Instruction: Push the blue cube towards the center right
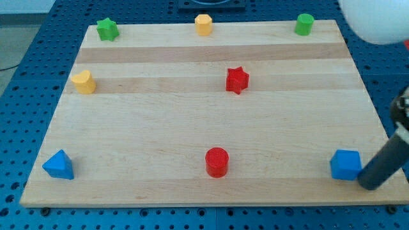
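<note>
Nearest the view's bottom edge of the tabletop (pixel 160 128), the blue cube (pixel 346 165) sits in the bottom right corner, close to both the bottom and the right edge. It looks about as wide as it is tall, so no long axis can be made out; one flat face is turned towards the view's bottom, its sides roughly square with the tabletop's edges. My tip (pixel 369 185) comes in from the view's right as a dark slanted rod and ends just beside the cube's lower right side; whether it touches the cube I cannot tell. The arm carries no pincer, only this rod, so nothing is grasped.

Along the same near strip, a red cylinder (pixel 216 161) stands around the middle of the bottom edge, and a blue triangular block (pixel 59 165) lies in the bottom left corner.

Further up, a red star (pixel 237 80) sits a little right of centre, and a yellow rounded block (pixel 84 82) rests near the left edge.

Along the top edge stand a green star (pixel 107 29) at the left corner, a yellow block (pixel 203 24) in the middle, and a green cylinder (pixel 304 24) towards the right corner.

The tabletop is pale wood in broad lengthwise bands. It rests on a blue perforated base (pixel 32 57) that shows on all sides. A blurred white rounded object (pixel 377 19) fills the view's top right corner.
</note>
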